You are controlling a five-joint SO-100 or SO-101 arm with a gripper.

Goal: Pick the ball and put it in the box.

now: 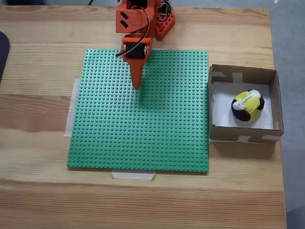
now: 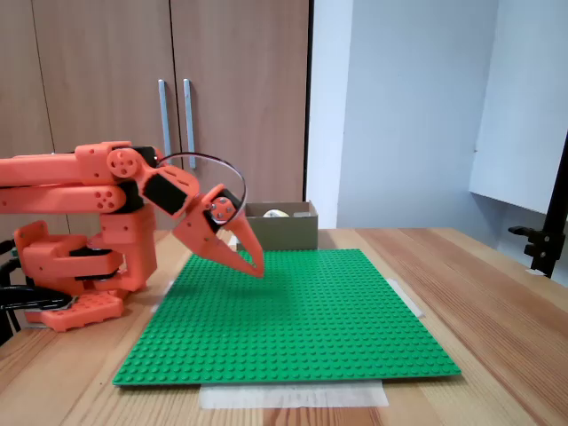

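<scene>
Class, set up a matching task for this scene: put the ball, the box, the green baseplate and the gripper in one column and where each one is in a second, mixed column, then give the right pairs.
Things
1. ball
2. box
3. green baseplate
4. gripper

Places
A. taped flat to the wooden table
B. above the baseplate's far part, pointing down
C. on the table just right of the baseplate in the top-down fixed view
D. inside the box

Pairs: 1-D, 2-C, 3-A, 4-B
</scene>
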